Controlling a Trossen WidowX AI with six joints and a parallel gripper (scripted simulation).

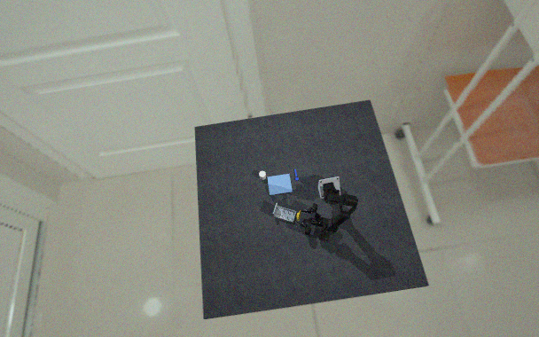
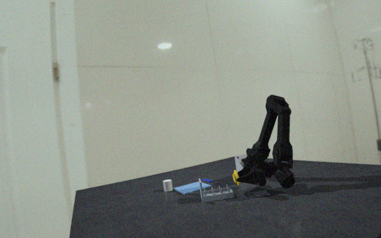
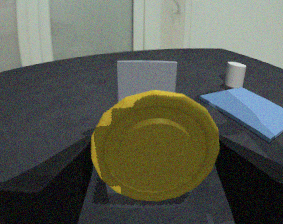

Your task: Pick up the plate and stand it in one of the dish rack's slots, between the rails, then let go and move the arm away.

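Observation:
The yellow round plate (image 1: 299, 215) (image 2: 235, 177) (image 3: 154, 155) is upright, its face toward the wrist camera. My gripper (image 1: 301, 216) (image 2: 237, 178) (image 3: 154, 144) is shut on it, one finger at each side of the rim. The grey dish rack (image 1: 285, 213) (image 2: 219, 196) (image 3: 147, 75) stands on the table, with a tall end panel at its far end from me and rails along it. In the exterior view the plate is just right of the rack's near end and higher than it. In the wrist view the plate hides most of the rack, including the slots.
A light blue flat board (image 1: 279, 184) (image 2: 192, 188) (image 3: 252, 111) lies beside the rack. A white cylinder (image 1: 262, 175) (image 2: 167, 185) (image 3: 235, 75) stands beyond it. A small blue item (image 1: 296, 175) (image 2: 207, 180) lies near the board. The arm's pale base plate (image 1: 323, 188) is at the right in the top view.

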